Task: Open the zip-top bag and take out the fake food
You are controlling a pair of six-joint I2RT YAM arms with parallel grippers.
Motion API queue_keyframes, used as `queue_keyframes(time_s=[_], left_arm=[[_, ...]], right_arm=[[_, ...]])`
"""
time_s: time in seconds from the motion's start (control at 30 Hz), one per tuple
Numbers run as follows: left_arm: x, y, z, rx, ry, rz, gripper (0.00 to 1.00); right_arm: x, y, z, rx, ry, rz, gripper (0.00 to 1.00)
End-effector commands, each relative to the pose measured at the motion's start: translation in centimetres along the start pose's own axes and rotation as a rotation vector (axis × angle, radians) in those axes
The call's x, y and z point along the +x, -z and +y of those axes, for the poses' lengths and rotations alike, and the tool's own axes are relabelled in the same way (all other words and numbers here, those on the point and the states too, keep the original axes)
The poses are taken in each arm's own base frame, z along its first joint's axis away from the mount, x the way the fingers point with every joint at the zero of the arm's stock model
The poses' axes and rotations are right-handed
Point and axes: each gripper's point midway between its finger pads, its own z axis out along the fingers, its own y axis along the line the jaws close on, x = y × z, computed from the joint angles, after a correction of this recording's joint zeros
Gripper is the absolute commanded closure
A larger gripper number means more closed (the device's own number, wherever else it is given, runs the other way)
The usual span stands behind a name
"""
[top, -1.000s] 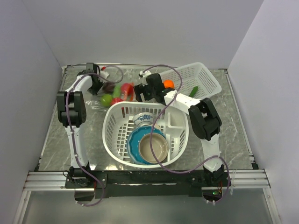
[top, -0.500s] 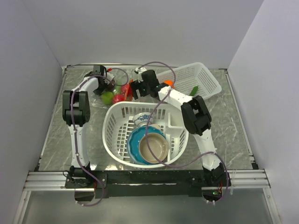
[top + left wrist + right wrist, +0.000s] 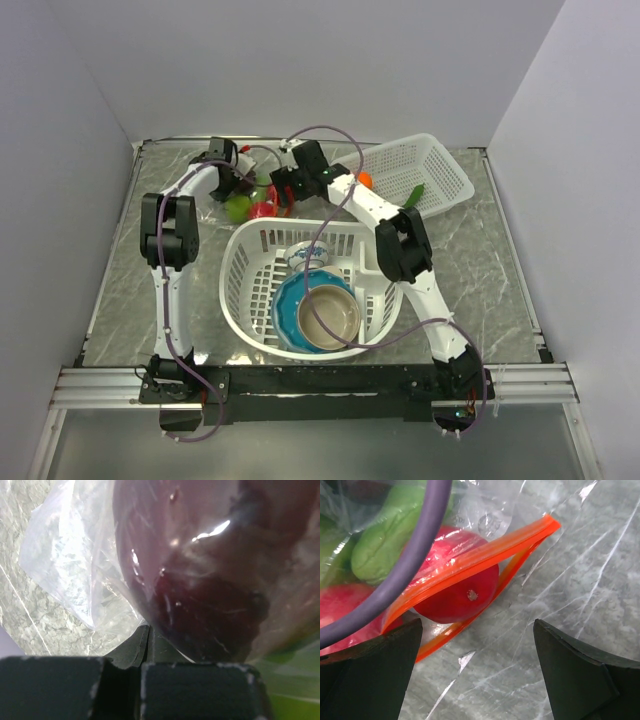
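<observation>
The zip-top bag [image 3: 252,195] lies on the table at the back left, between my two grippers. It holds fake food: a green fruit [image 3: 237,207] and a red one [image 3: 264,209]. My left gripper [image 3: 228,175] is shut on the clear bag film [image 3: 75,565], with a dark maroon fruit [image 3: 200,570] pressed close in front of it. My right gripper [image 3: 287,186] is open just beside the bag's mouth. In the right wrist view the orange zip strip [image 3: 485,550] gapes open around a red fruit [image 3: 455,597], left of my right gripper [image 3: 477,680]. A green fruit [image 3: 382,547] lies deeper inside.
A round white basket [image 3: 235,262] with bowls [image 3: 315,310] sits just in front of the bag. A white mesh tray [image 3: 420,170] leans at the back right, with an orange fruit [image 3: 363,180] and a green pepper [image 3: 415,192] by it. A purple cable [image 3: 415,560] crosses the right wrist view.
Both grippers have moved toward each other: the left one to the right, the right one to the left. The bag and its fruits are now bunched closer between them.
</observation>
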Motion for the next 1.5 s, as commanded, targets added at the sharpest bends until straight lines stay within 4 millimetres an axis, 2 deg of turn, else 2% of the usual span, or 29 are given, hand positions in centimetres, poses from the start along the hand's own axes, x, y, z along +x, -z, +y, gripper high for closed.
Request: queue_keyframes(time_s=[0.0,0.1,0.2,0.37,0.5,0.83,1.0,1.17,1.2,1.3,1.47], left_arm=[[1.0,-2.2,-4.9,0.151,-0.044,0.019,0.99],[1.7,-2.8,-5.0,0.148,-0.056,0.038,0.99],[1.6,-3.1,-5.1,0.147,-0.063,0.036,0.99],[-1.3,-1.6,-6.8,0.203,-0.103,-0.026,0.99],[-2.0,-0.6,-8.8,0.263,-0.154,-0.04,0.99],[-0.7,1.7,-12.9,0.492,-0.231,-0.064,0.99],[-0.6,2.1,-13.4,0.531,-0.246,-0.069,0.99],[-0.9,2.2,-12.6,0.493,-0.24,-0.067,0.99],[-0.7,2.1,-12.5,0.488,-0.24,-0.062,0.99],[-0.2,1.6,-12.0,0.46,-0.238,-0.043,0.99],[0.3,1.3,-10.9,0.431,-0.214,-0.027,0.99]], right_arm=[[1.6,0.7,0.3,0.021,0.007,0.063,0.0],[2.2,1.4,0.4,0.013,0.003,0.045,0.0],[1.7,1.2,0.7,0.006,0.002,0.041,0.0],[-0.5,0.8,3.2,-0.012,0.051,-0.022,0.0],[-1.4,0.7,3.5,-0.017,0.058,-0.054,0.0],[-2.5,0.5,3.9,-0.033,0.052,-0.085,0.0],[-3.1,0.6,4.4,-0.055,0.038,-0.1,0.0],[-0.9,0.1,3.9,-0.034,0.027,-0.018,0.04],[0.3,-0.1,3.6,-0.04,0.014,0.007,0.05],[0.9,0.6,3.9,-0.041,0.003,0.027,0.07],[2.8,0.0,3.6,-0.034,-0.011,0.101,0.19]])
